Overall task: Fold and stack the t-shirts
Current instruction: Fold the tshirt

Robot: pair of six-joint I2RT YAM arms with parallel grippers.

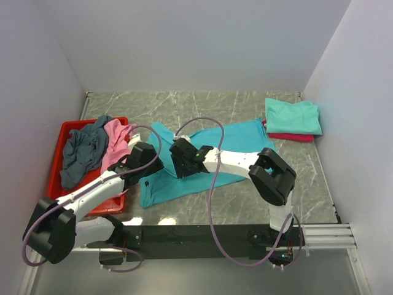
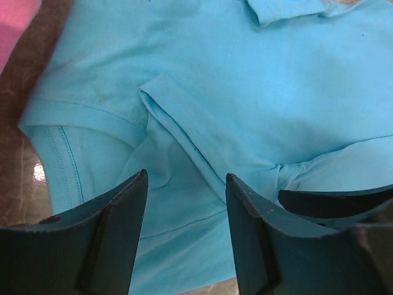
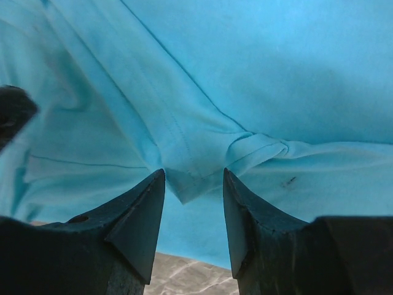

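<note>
Now turquoise shirt (image 1: 244,139) just below L pincer (image 2: 187,178), R pincer (image 3: 193,173); both agape.

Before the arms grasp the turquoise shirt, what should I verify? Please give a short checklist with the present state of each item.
1. Left gripper open above the turquoise shirt: ok.
2. Right gripper open, with a hem corner between its fingers: ok.
3. Turquoise shirt lies flat: not ok, it is creased near the sleeve.
4. Fingers already touch the cloth: cannot tell.
5. Mint shirt folded on the crimson shirt, far right: ok.
</note>
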